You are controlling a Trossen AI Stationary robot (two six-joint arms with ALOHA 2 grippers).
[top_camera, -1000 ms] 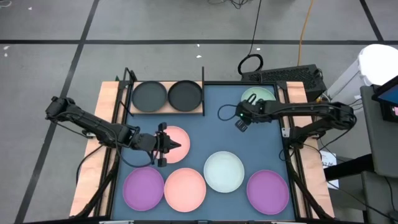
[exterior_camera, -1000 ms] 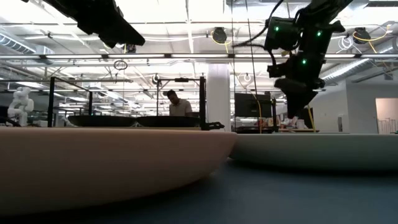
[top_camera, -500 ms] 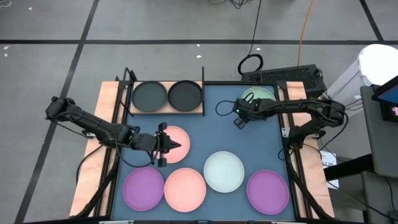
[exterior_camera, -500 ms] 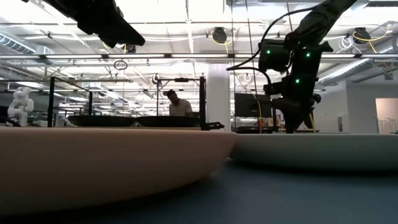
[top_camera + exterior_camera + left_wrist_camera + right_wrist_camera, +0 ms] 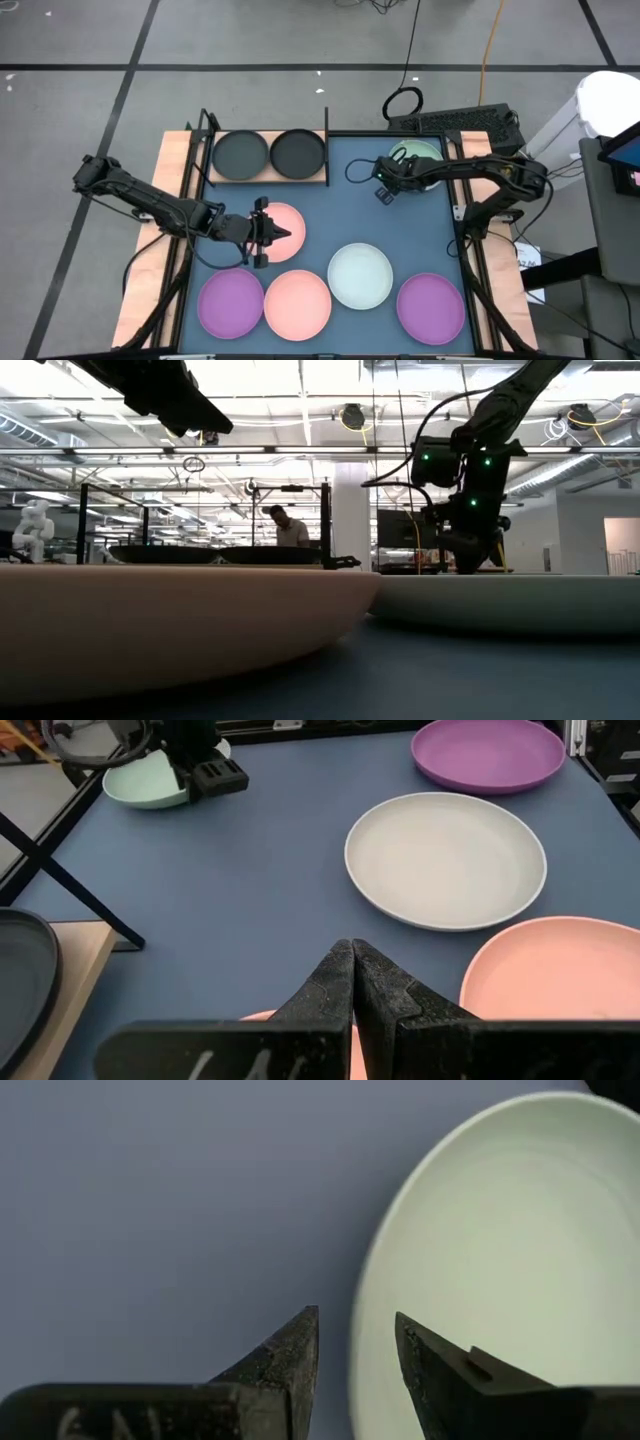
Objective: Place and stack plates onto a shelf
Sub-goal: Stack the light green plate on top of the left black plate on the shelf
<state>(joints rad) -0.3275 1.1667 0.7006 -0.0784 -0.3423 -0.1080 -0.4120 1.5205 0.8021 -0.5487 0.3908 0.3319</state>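
Note:
Two black plates [image 5: 241, 153] [image 5: 298, 153] lie side by side on the wooden shelf [image 5: 265, 180] at the far left. On the blue-grey mat lie two pink plates [image 5: 290, 222] [image 5: 297, 303], two purple plates [image 5: 232, 303] [image 5: 431, 307], a pale blue-white plate [image 5: 360, 275] and a pale green plate [image 5: 420, 155]. My left gripper [image 5: 283, 232] [image 5: 350, 952] is shut and hovers over the upper pink plate. My right gripper [image 5: 384, 195] [image 5: 357, 1320] is open and low at the green plate's left rim [image 5: 365, 1310], one finger over the mat and one over the plate.
The mat [image 5: 350, 215] has bare room in its middle, between the shelf and the green plate. Black frame posts [image 5: 207, 125] stand at the shelf's corners. A keyboard [image 5: 470, 120] and cables lie beyond the far right edge. A person [image 5: 290, 530] shows far behind the table.
My right gripper has come down and moved a little toward the table's far edge, up to the green plate's rim. The left arm and all plates have kept still.

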